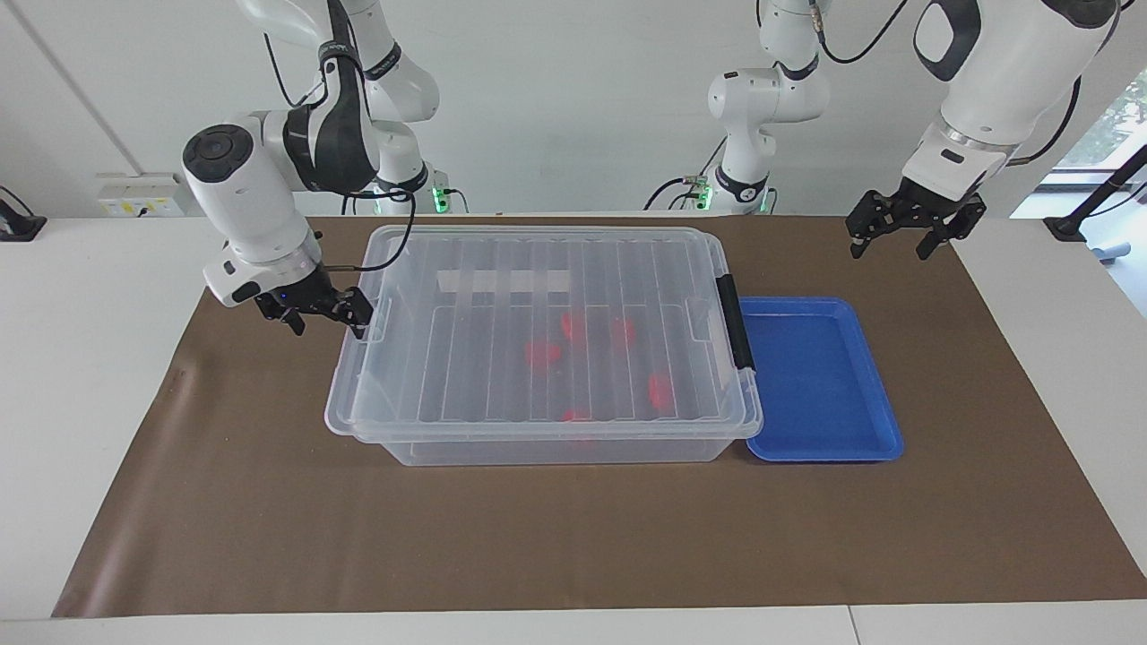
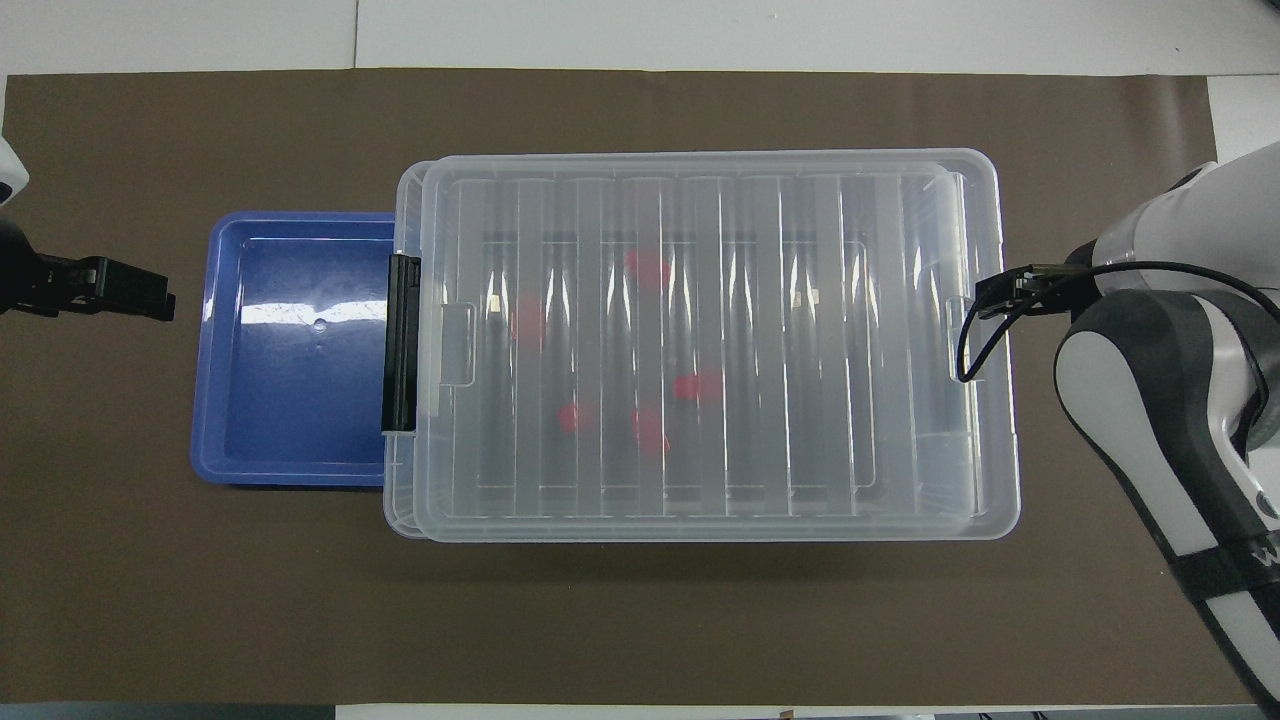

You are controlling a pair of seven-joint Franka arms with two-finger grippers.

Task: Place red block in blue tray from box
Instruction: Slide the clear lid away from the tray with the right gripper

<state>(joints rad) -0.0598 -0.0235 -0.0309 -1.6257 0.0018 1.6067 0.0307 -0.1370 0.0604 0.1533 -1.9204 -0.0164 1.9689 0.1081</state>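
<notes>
My right fingers (image 1: 323,312) spread open at the box (image 1: 538,340) lid's end — left fingers (image 1: 903,231) open, waiting over the counter (image 1: 573,537).

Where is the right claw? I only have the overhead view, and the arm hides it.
Observer: The right claw is low at the end of the box toward the right arm. It is open, with one finger at the rim of the lid.
Operator: Is it holding anything?
Observer: No, nothing sits between its fingers.
Operator: And the left claw?
Observer: The left claw waits open and empty, raised above the brown mat.
</notes>
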